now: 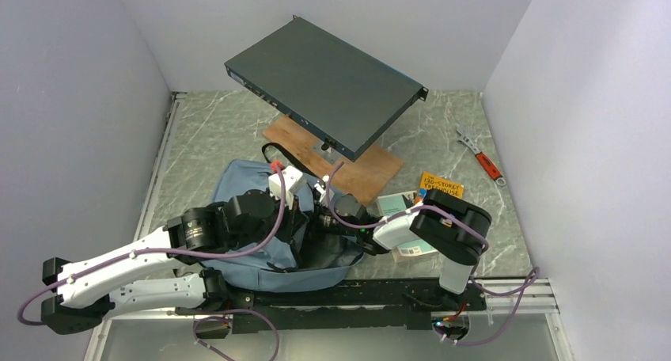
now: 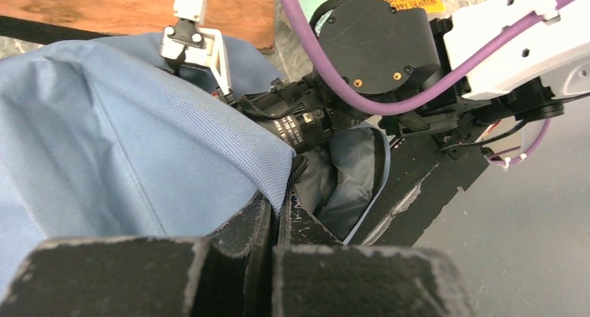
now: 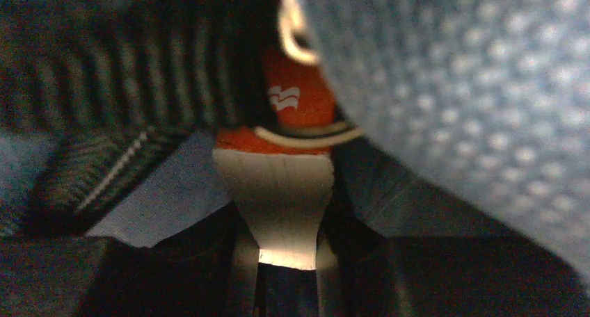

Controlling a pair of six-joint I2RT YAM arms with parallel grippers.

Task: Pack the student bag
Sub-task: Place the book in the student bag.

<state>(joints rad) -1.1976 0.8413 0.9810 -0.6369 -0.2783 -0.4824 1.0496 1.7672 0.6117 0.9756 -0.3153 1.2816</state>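
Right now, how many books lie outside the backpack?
2 visible: orange book right of the wooden board, teal-white book beside it under the right arm; others may be hidden.

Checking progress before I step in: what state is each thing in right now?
student bag: open, lying on the table.
left end effector: shut on the bag's mouth edge.
right end effector: inside the bag, partly open around an orange-and-white item.
orange book: flat on the table, not packed.
wrench: lying on the table, untouched.
metal box: raised at a tilt over the wooden board.
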